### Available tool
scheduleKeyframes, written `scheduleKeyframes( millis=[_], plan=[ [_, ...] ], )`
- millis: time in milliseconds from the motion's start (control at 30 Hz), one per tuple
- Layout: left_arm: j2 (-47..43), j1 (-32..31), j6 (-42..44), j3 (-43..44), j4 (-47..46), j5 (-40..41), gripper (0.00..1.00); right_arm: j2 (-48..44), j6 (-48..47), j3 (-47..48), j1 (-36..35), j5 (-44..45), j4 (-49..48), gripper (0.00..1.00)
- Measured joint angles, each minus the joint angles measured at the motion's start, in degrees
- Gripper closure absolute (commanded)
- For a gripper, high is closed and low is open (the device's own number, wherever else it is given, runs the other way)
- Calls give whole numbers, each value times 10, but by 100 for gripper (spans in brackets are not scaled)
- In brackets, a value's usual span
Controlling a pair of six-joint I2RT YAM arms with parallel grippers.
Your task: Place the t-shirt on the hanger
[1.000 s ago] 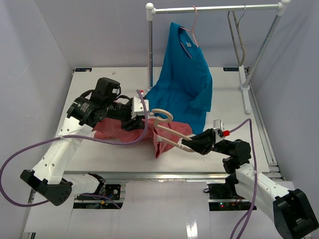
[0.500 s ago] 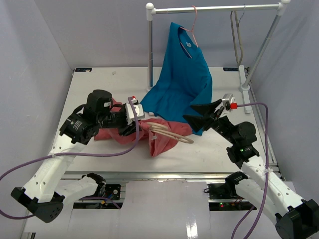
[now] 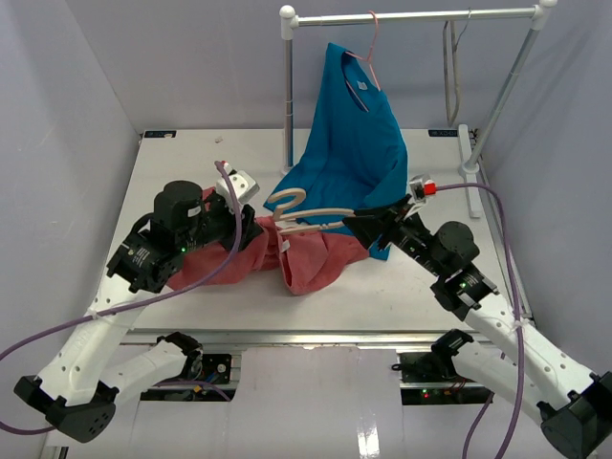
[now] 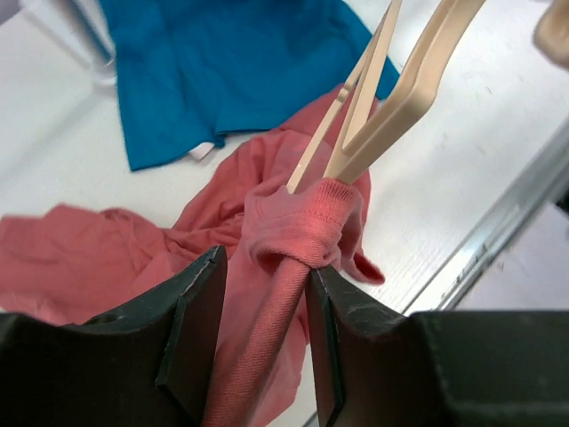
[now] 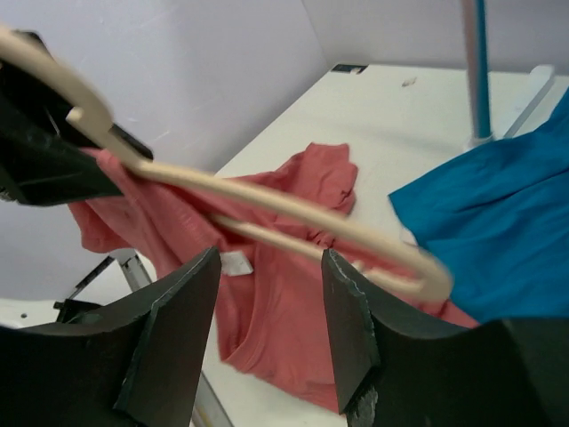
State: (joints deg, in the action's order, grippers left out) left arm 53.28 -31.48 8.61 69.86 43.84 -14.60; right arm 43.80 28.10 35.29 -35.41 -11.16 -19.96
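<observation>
The red t-shirt (image 3: 320, 266) lies crumpled on the white table, and part of it is bunched over one arm of the beige wooden hanger (image 3: 320, 214). My left gripper (image 3: 251, 229) is shut on that cloth-covered arm (image 4: 267, 294) and holds the hanger lifted, with its hook pointing up. The bare arms of the hanger (image 4: 409, 89) run away from the jaws. My right gripper (image 3: 356, 222) is open at the hanger's right end. In the right wrist view the hanger (image 5: 267, 203) crosses just beyond the right gripper (image 5: 271, 258), over the t-shirt (image 5: 293, 338), with nothing between the jaws.
A blue t-shirt (image 3: 354, 143) hangs on a thin pink hanger from the white rack (image 3: 411, 16), and its hem drapes onto the table behind the hanger. A grey hanger (image 3: 457, 76) hangs at the rack's right. The rack's post (image 3: 288, 96) stands behind the left gripper.
The right gripper let go of the hanger's end, swung away, and came back open to its right end. The left gripper carried the hanger back and left.
</observation>
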Motion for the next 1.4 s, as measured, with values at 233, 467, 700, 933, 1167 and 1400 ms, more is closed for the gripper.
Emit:
scheduleKeyframes(
  millis=[233,467,700,933,1167,1400],
  plan=[
    [-19,0,-117,-36,-48,108,100,36,-34,35,-138,83,40,55],
    [-70,0,-169,-86,-87,143,100,106,-29,33,-217,174,14,58],
    [-87,0,-189,-101,-114,144,100,239,-10,36,-274,240,-6,58],
    [-98,0,-195,-122,-126,144,100,314,4,61,-298,267,-22,58],
    [-108,0,-199,-123,-132,144,100,372,15,85,-300,278,-43,58],
    [-115,0,-201,-129,-140,144,100,408,23,85,-300,286,-48,63]
  ],
)
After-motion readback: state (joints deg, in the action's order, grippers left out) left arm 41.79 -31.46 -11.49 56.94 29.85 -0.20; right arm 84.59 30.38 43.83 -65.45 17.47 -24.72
